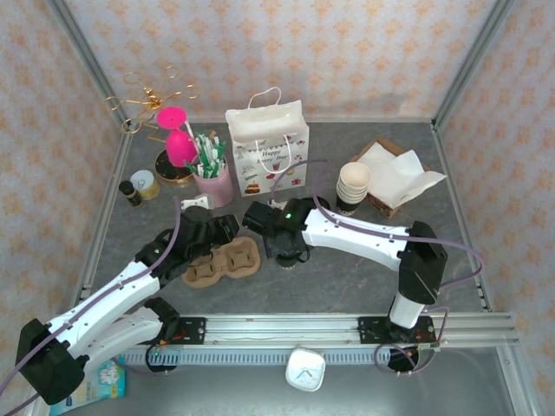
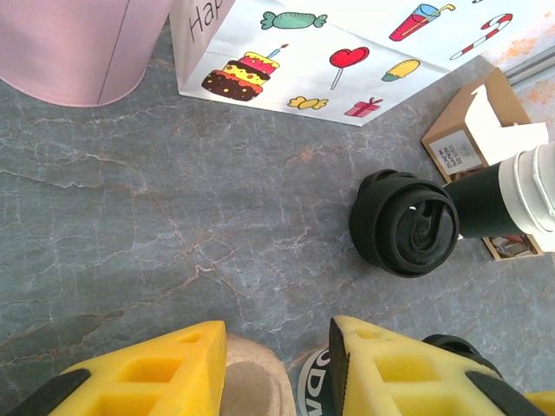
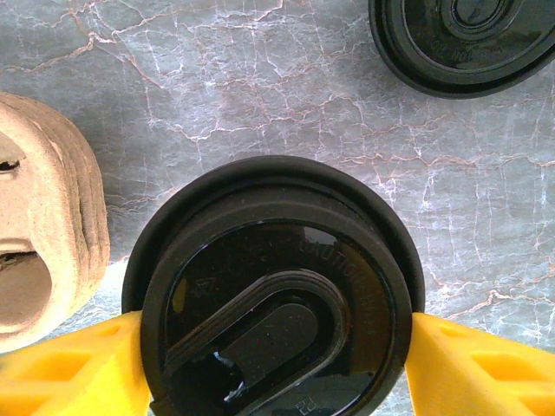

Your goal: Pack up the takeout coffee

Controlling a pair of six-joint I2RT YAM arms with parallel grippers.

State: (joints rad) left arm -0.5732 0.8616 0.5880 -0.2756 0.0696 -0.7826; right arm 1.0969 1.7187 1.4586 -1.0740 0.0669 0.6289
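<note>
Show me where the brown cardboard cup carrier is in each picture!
Top external: the cup carrier sits on the table just left of the middle.
Left wrist: a tan bit of it at the bottom edge, between the yellow fingers of the left claw.
Right wrist: at the left edge, beside the lidded cup.
Shared landmark: the spare black lids, right of middle in the left wrist view, top right in the right wrist view.
</note>
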